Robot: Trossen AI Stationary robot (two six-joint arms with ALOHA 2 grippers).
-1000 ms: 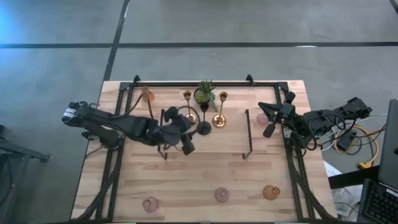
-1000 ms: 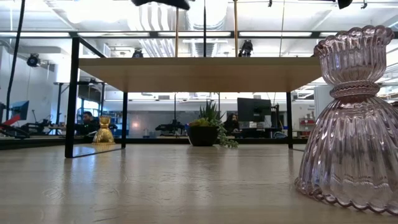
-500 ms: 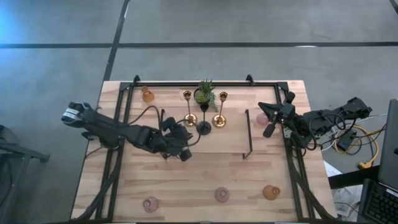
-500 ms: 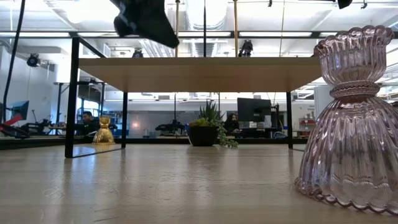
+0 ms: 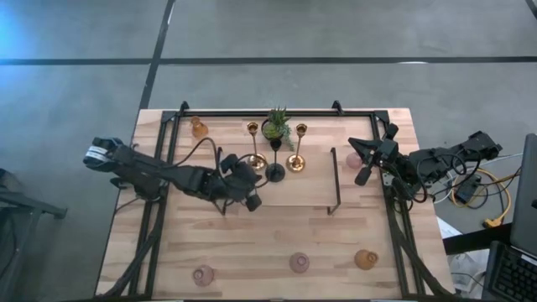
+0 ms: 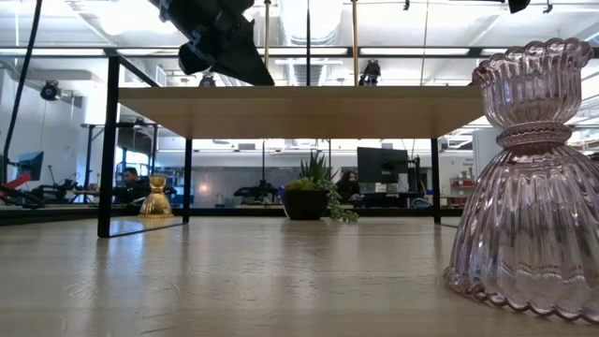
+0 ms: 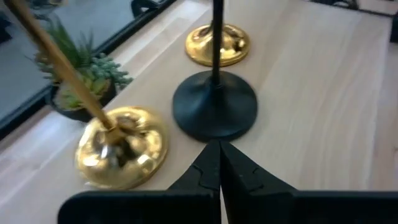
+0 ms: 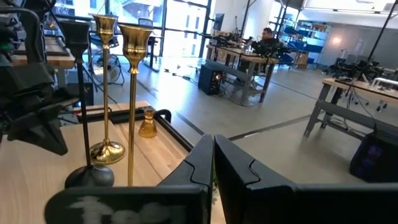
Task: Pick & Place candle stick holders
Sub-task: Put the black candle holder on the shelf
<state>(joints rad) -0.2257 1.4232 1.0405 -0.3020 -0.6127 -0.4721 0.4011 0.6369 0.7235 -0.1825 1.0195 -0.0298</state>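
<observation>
Since the earlier frame the left pincer [image 5: 249, 199] is lowered beside the slim black metal candlestick [image 5: 274, 172] and clenched empty. Three tall holders stand mid-shelf; squat glass holders [image 5: 299, 262] remain along the bench's near edge.

The table [image 5: 277, 243] is pale wood with a smooth, dull top. The two gold holders [image 7: 121, 152] are shiny metal. The black holder [image 7: 214, 112] looks matt and smooth. At the right, the pink holder [image 6: 529, 178] is ribbed, shiny glass.
</observation>
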